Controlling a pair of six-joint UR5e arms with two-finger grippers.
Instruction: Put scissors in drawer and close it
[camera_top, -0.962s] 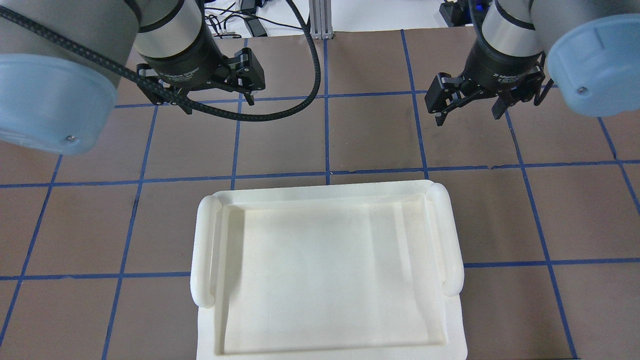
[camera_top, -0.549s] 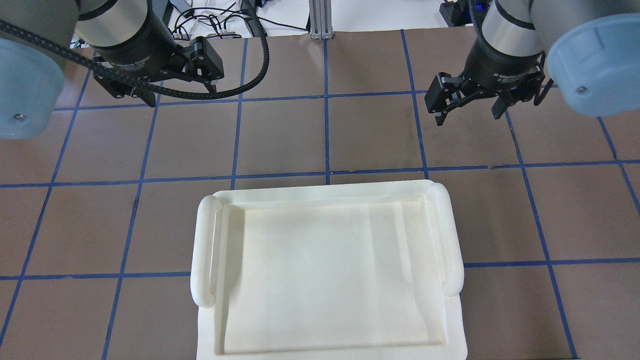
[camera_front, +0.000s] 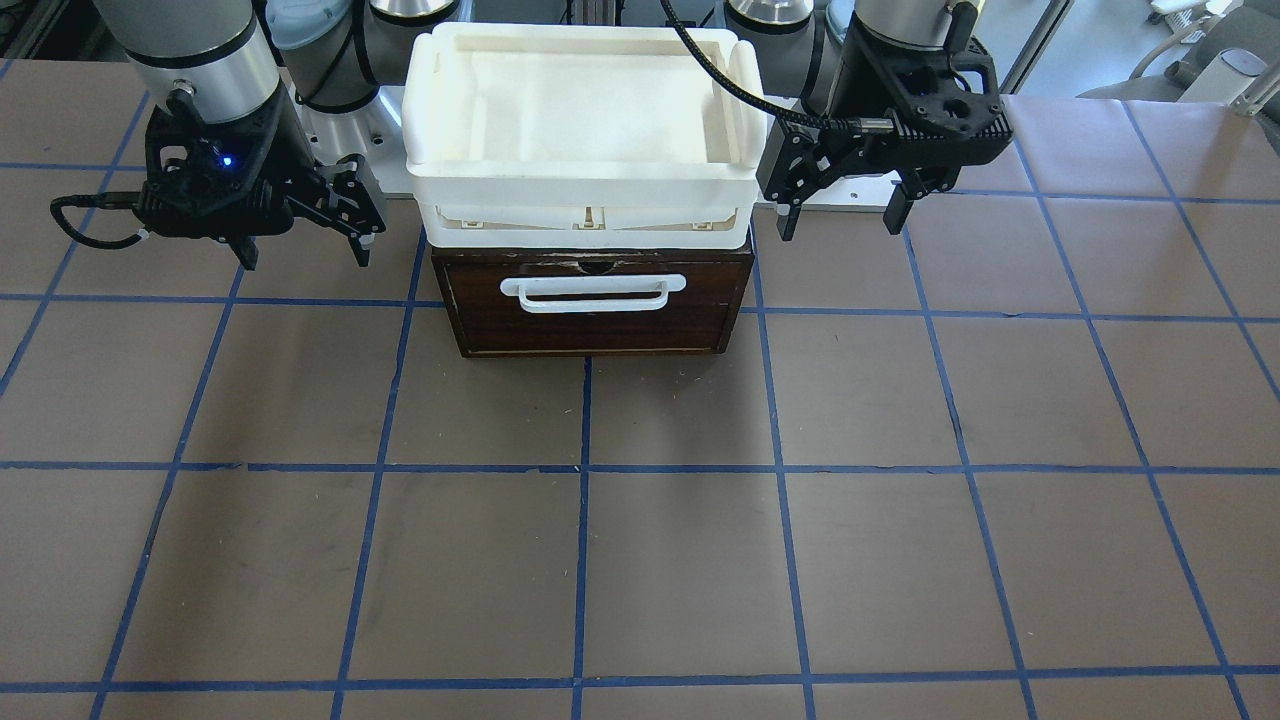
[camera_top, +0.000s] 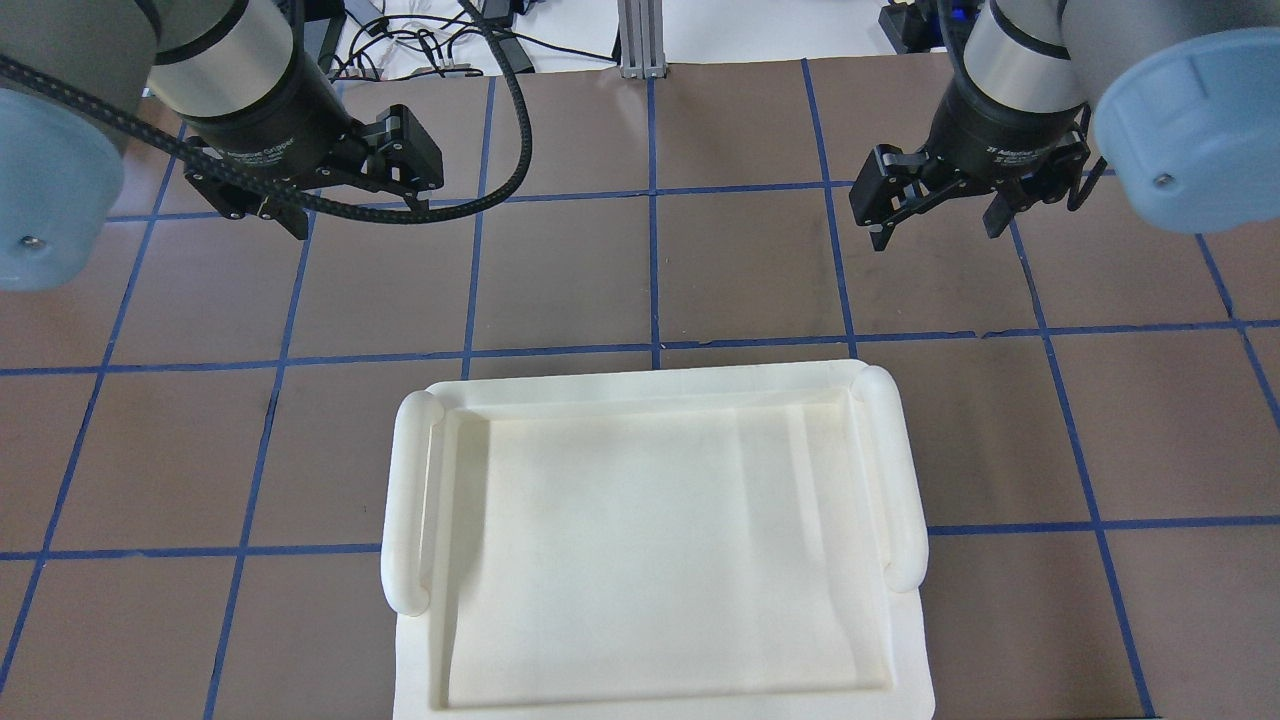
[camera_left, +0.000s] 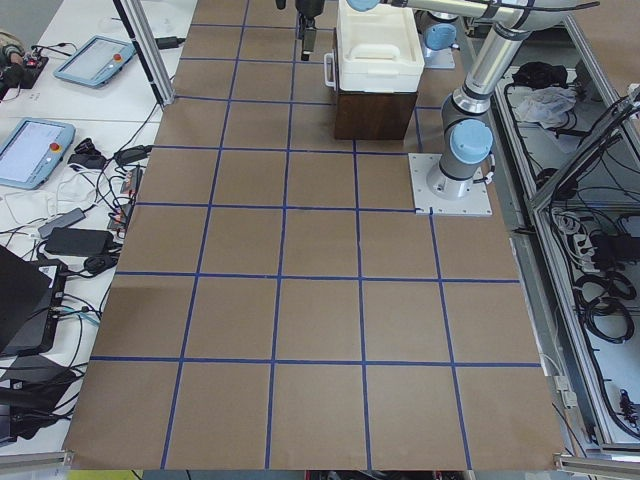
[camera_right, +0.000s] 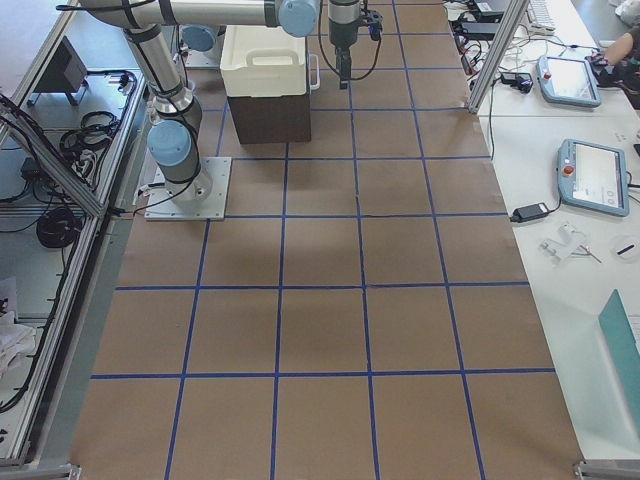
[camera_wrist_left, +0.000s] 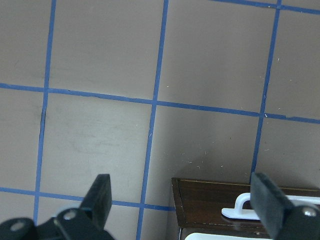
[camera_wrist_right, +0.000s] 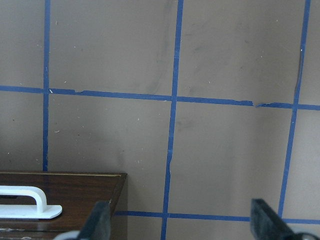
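Note:
The drawer (camera_front: 595, 320) is shut: its dark brown front with the white bar handle (camera_front: 592, 290) sits flush in the cabinet. It also shows in the left wrist view (camera_wrist_left: 210, 202) and the right wrist view (camera_wrist_right: 65, 192). The scissors are out of view in every frame. My left gripper (camera_front: 840, 215) (camera_top: 365, 210) is open and empty, hanging above the table beside the drawer front. My right gripper (camera_front: 303, 255) (camera_top: 935, 235) is open and empty on the drawer's other side.
A white plastic tray (camera_front: 580, 190) (camera_top: 410, 500) sits on top of the drawer cabinet. The brown table has a blue tape grid. Cables and tablets lie on side benches (camera_left: 40, 150) beyond the table's far edge.
My left arm has swung outward, away from the table's centre line, mostly in the first half second. My right arm has not moved. Both grippers stay open.

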